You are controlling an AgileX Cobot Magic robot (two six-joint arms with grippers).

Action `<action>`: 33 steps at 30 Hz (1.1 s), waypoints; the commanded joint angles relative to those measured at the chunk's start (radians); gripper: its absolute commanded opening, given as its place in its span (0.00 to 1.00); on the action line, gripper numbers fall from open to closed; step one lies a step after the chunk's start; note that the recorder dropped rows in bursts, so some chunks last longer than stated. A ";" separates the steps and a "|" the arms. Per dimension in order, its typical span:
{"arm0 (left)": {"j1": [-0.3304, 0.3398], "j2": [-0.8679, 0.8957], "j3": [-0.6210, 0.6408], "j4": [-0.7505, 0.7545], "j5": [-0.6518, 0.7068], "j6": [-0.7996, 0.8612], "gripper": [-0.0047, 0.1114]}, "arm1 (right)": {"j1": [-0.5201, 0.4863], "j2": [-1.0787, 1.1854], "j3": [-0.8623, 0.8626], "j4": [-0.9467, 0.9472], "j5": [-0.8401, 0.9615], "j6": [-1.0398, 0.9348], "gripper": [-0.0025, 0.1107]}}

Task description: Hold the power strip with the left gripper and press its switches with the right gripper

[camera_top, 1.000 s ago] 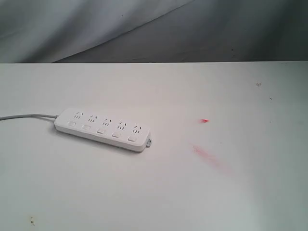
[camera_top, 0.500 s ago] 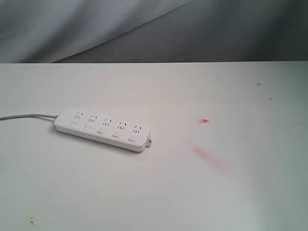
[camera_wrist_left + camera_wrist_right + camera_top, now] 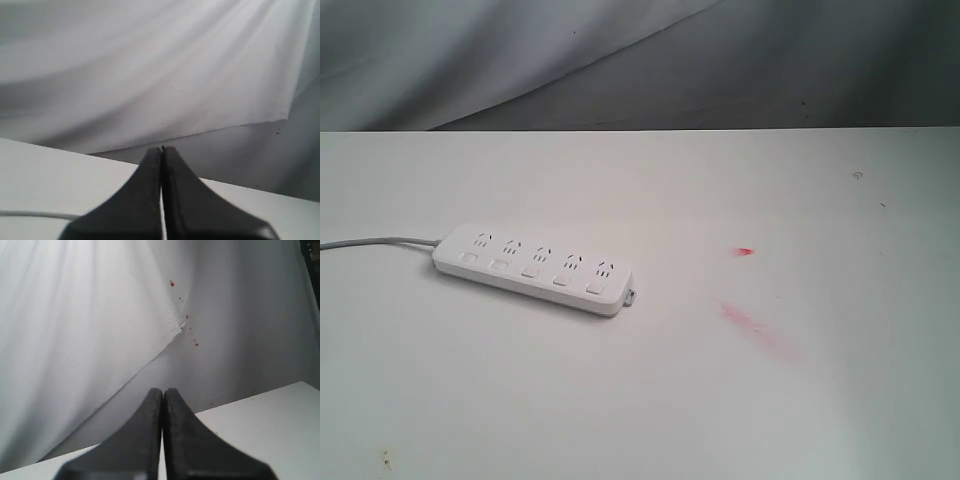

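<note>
- The power strip (image 3: 532, 268) lies flat and face up on the white table (image 3: 720, 400), in the left half of my exterior view and about midway between the table's far and near edges.
- Its long axis runs mostly left to right with a slight slant. The corded end is at the left and a little farther from the camera, and the free end points right and a little nearer.
- The grey cord (image 3: 375, 242) leaves the left end and runs off the left edge of the view.
- The five switches (image 3: 530, 271) form a row along the strip's near long side, with the five sockets in a row along the far side.
- A small grey tab (image 3: 633, 297) sticks out at the free end.
- Two red marks (image 3: 750, 322) lie on the table to the right of the strip, well apart from it.
- Only the exterior view shows me the strip, and only the wrist views show me the tools.
- In the left wrist view the left gripper (image 3: 162, 150) has its jaws pressed together with nothing between them. It hangs above the table, facing the grey backdrop cloth (image 3: 150, 75), and a thin pale line beside it may be the cord.
- In the right wrist view the right gripper (image 3: 163, 391) has its jaws together in the same way and clamps nothing. Before it are the table edge and cloth flecked with small red spots (image 3: 187, 317).
</note>
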 commanded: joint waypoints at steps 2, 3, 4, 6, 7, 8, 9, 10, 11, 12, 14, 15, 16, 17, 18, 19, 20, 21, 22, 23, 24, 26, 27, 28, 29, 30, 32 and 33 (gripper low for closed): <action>0.001 0.058 -0.119 -0.138 0.159 -0.010 0.04 | 0.049 -0.005 -0.088 0.033 0.101 0.004 0.02; 0.001 0.092 -0.152 -0.170 0.190 -0.010 0.04 | 0.066 -0.005 -0.110 0.056 0.120 0.006 0.02; 0.001 0.129 -0.179 -0.197 0.219 -0.010 0.04 | 0.081 -0.003 -0.133 0.082 0.146 0.006 0.02; -0.010 0.211 -0.247 -0.253 0.271 -0.007 0.04 | 0.121 0.035 -0.189 0.175 0.193 0.006 0.02; -0.017 0.245 -0.280 -0.281 0.297 -0.007 0.04 | 0.136 0.057 -0.216 0.223 0.215 0.006 0.02; -0.031 0.298 -0.312 -0.315 0.322 -0.007 0.04 | 0.159 0.081 -0.240 0.262 0.237 0.006 0.02; -0.042 0.335 -0.345 -0.320 0.347 0.004 0.04 | 0.175 0.107 -0.265 0.276 0.255 0.006 0.02; -0.055 0.380 -0.377 -0.320 0.370 0.029 0.04 | 0.194 0.136 -0.289 0.285 0.279 -0.007 0.02; -0.065 0.417 -0.402 -0.320 0.389 0.052 0.04 | 0.213 0.168 -0.313 0.287 0.304 -0.029 0.02; -0.074 0.464 -0.431 -0.320 0.413 0.082 0.04 | 0.233 0.196 -0.333 0.287 0.327 -0.051 0.02; -0.080 0.556 -0.486 -0.320 0.451 0.146 0.04 | 0.276 0.276 -0.379 0.300 0.372 -0.112 0.02; -0.080 0.601 -0.507 -0.320 0.464 0.171 0.04 | 0.293 0.312 -0.396 0.322 0.385 -0.148 0.02; -0.080 0.683 -0.555 -0.320 0.486 0.219 0.04 | 0.339 0.417 -0.436 0.402 0.400 -0.258 0.02; -0.080 0.726 -0.578 -0.320 0.498 0.233 0.04 | 0.359 0.476 -0.456 0.438 0.403 -0.306 0.02; -0.080 0.771 -0.599 -0.320 0.508 0.233 0.04 | 0.385 0.540 -0.477 0.482 0.410 -0.373 0.02; -0.080 0.809 -0.617 -0.320 0.514 0.233 0.04 | 0.412 0.607 -0.500 0.522 0.416 -0.432 0.02; -0.080 0.865 -0.642 -0.316 0.526 0.233 0.04 | 0.438 0.678 -0.524 0.548 0.421 -0.480 0.02; -0.080 0.901 -0.659 -0.314 0.532 0.240 0.04 | 0.465 0.734 -0.546 0.557 0.424 -0.515 0.02; -0.080 0.946 -0.675 -0.314 0.540 0.251 0.04 | 0.492 0.805 -0.573 0.559 0.426 -0.539 0.02; -0.080 0.991 -0.699 -0.314 0.557 0.282 0.04 | 0.518 0.876 -0.603 0.559 0.426 -0.558 0.02; -0.080 1.034 -0.715 -0.312 0.568 0.299 0.04 | 0.537 0.932 -0.627 0.559 0.426 -0.566 0.02; -0.080 1.116 -0.751 -0.292 0.587 0.316 0.04 | 0.581 1.066 -0.692 0.539 0.426 -0.573 0.02; -0.080 1.146 -0.765 -0.285 0.596 0.316 0.04 | 0.597 1.117 -0.726 0.533 0.426 -0.578 0.02; -0.080 1.177 -0.783 -0.280 0.602 0.316 0.04 | 0.613 1.179 -0.758 0.528 0.426 -0.578 0.02; -0.080 1.235 -0.812 -0.265 0.604 0.316 0.04 | 0.628 1.272 -0.804 0.524 0.426 -0.578 0.02; -0.080 1.283 -0.834 -0.251 0.604 0.316 0.04 | 0.636 1.347 -0.849 0.514 0.426 -0.578 0.02; -0.080 1.373 -0.882 -0.184 0.594 0.316 0.04 | 0.637 1.481 -0.933 0.511 0.429 -0.578 0.02; -0.080 1.433 -0.918 -0.136 0.592 0.316 0.04 | 0.637 1.556 -0.989 0.507 0.429 -0.578 0.02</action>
